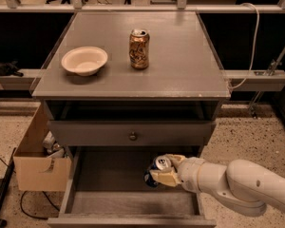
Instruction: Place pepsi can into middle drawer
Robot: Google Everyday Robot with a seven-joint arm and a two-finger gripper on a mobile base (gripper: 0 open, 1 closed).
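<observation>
Camera view:
Gripper: the gripper (165, 169) comes in from the right, low over the open drawer, with its fingers clamped on the pepsi can (156, 168).
Pepsi can: tilted, silver top up, right of centre in the middle drawer (109, 172). I cannot tell whether it touches the floor.
Tabletop: gold can (139, 49) upright, white bowl (84, 61) to its left.
</observation>
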